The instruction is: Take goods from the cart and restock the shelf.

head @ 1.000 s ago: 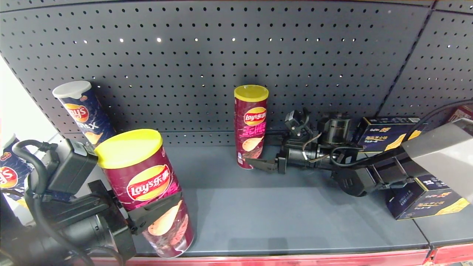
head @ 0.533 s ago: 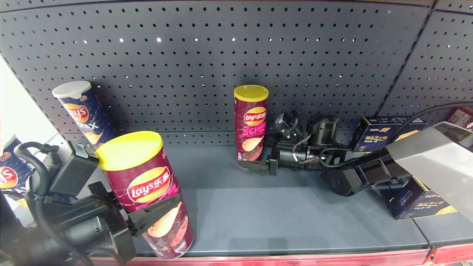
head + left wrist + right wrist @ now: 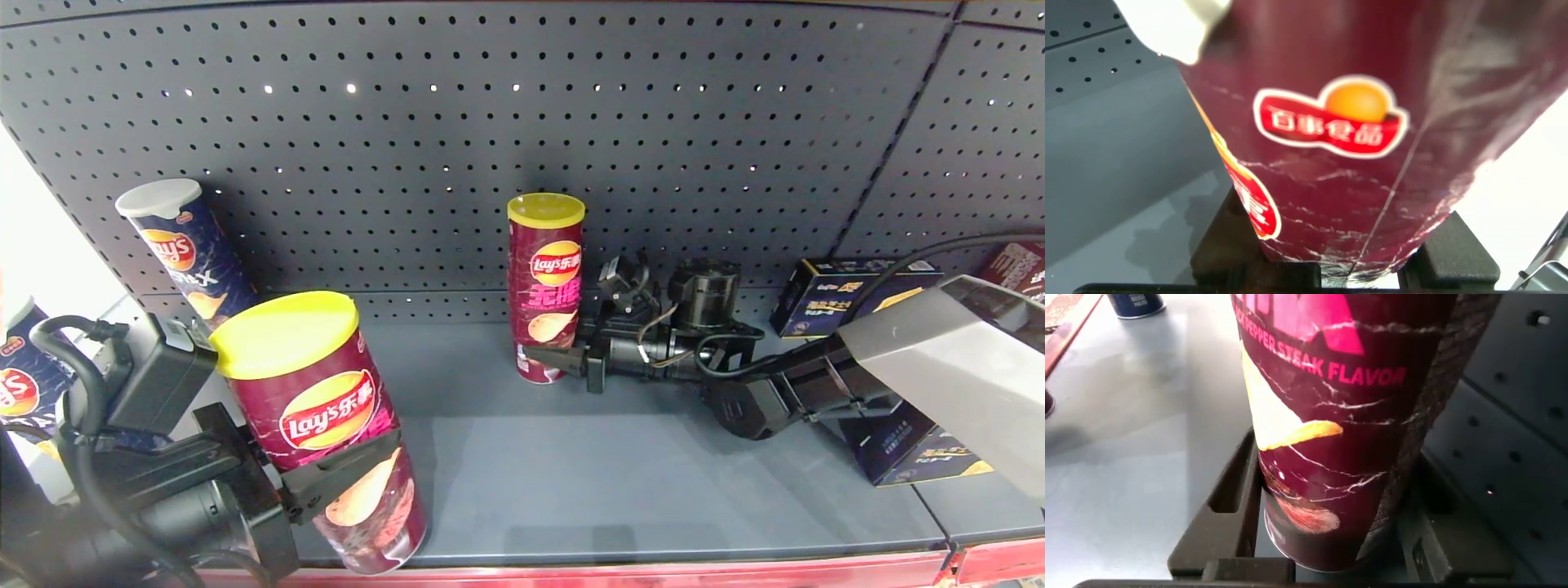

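Observation:
Two maroon chip cans with yellow lids are on the grey shelf (image 3: 620,482). The near can (image 3: 314,392) stands at the shelf's front left, leaning slightly, with my left gripper (image 3: 359,482) shut around its lower half; in the left wrist view this can (image 3: 1355,163) sits between the fingers (image 3: 1221,237). The far can (image 3: 545,278) stands near the pegboard at mid-shelf. My right gripper (image 3: 551,359) comes in from the right and is closed on its base. In the right wrist view that can (image 3: 1331,457) rests between both fingers (image 3: 1229,506).
A blue chip can (image 3: 184,245) leans against the pegboard at back left, and another blue can (image 3: 16,384) stands at the far left. Dark blue boxes (image 3: 849,294) (image 3: 922,453) sit at the right. The shelf's red front edge (image 3: 653,567) runs below.
My right gripper slid left along the shelf onto the far can's base; the can then shifted a little left and forward. The left gripper and its can stayed put.

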Available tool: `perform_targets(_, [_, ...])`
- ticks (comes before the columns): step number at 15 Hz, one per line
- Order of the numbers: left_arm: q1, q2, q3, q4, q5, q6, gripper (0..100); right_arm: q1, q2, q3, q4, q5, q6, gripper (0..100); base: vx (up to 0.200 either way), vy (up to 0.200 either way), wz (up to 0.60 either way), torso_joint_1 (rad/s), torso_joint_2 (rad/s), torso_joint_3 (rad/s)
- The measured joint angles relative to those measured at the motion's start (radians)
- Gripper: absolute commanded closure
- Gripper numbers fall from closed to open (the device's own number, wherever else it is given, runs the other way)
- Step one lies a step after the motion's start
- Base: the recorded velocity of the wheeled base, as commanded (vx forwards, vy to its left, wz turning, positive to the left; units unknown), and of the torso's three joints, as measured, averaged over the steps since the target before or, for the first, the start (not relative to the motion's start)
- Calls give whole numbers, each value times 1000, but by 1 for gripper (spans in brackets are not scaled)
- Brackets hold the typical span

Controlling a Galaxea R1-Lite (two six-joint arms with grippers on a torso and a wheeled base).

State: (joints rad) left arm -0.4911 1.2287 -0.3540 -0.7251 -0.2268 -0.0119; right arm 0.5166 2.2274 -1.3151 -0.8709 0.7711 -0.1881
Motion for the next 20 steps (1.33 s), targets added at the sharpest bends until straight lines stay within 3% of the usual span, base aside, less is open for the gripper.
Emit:
perform_targets(6, [13,-3,0,-1,0,0,100,42,-79,105,-14,-53,0,100,0,0,0,0,0,0])
perform_targets(9, [15,-14,0,0,0,0,100,82,-197,244,-18,-94,1,100,0,0,0,0,0,0])
perform_targets(11, [14,-24,13,-2,0,-31,100,102,-288,351,-22,-121,1,100,0,0,0,0,0,0])
perform_targets(13, [13,-31,20,-23,-1,-40,100,115,-372,477,-39,-133,1,100,0,0,0,0,0,0])
perform_targets(18, [17,-35,27,-28,-1,-41,100,127,-484,758,-231,-138,3,100,0,0,0,0,0,0])
perform_targets(20, [36,-37,36,-29,-1,-41,100,129,-489,813,-274,-138,4,100,0,0,0,0,0,0])
